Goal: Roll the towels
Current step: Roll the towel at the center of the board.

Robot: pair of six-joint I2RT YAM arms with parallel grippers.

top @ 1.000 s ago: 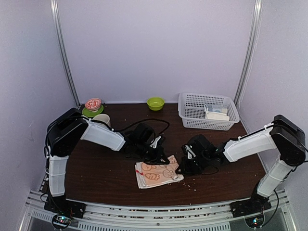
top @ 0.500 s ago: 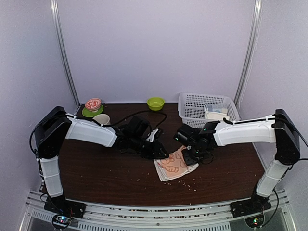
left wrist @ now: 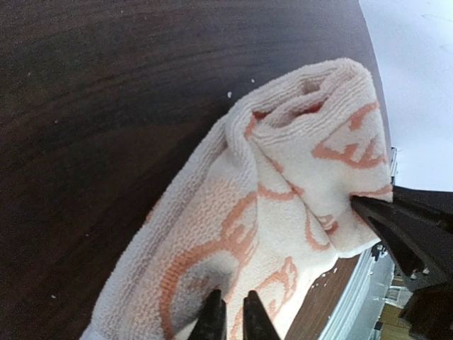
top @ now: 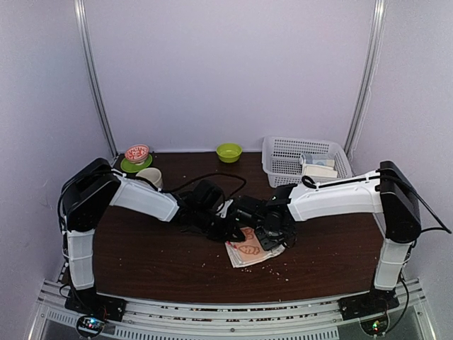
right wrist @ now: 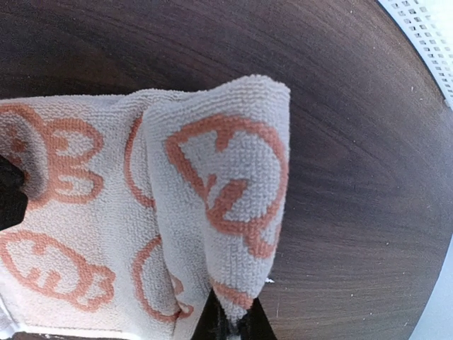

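The printed towel point(top: 249, 252) lies on the table point(top: 141, 262), lengthwise between the two grippers. The right gripper point(right wrist: 230, 322) pinches its lifted fold. The left gripper point(left wrist: 231, 312), fingers nearly together, sits at the other end, grip unclear.

Enclosed test cell: plain walls, one work table.
The back wall point(top: 226, 71) and both side walls point(top: 35, 106) are plain pale lilac-white, unmarked. Two metal uprights point(top: 96, 85) run up the rear corners. The table point(top: 141, 262) has a dark brown wood-grain top, speckled with pale crumbs; a slotted aluminium rail point(top: 233, 312) fronts its near edge. Lighting is even and soft, with faint shadows.
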